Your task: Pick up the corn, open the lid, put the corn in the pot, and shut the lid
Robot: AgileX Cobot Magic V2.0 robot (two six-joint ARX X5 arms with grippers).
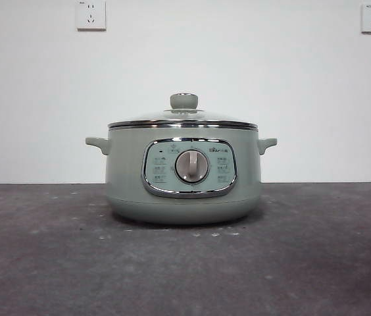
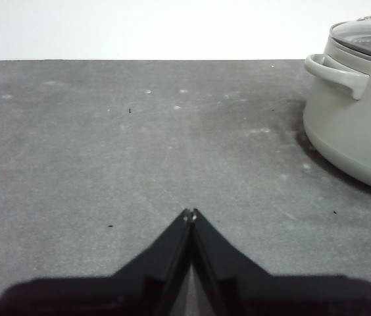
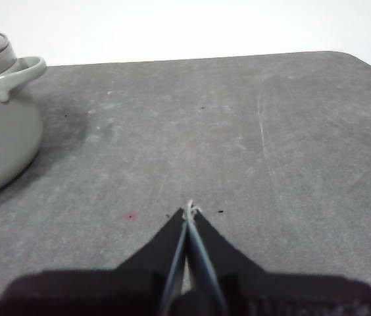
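I am holding both the left end effector [image 2: 190,212] and right end effector [image 3: 189,210] closed and empty, the lidded sage-green electric pot [image 1: 183,172] sitting between them, and with no corn showing, I am keeping still.

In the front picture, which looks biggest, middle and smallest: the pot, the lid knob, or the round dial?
1. The pot, by far the largest.
2. The dial, clearly smaller.
3. The lid's knob, slightly smaller than the dial; it sits farther back, so that gap is unsure.
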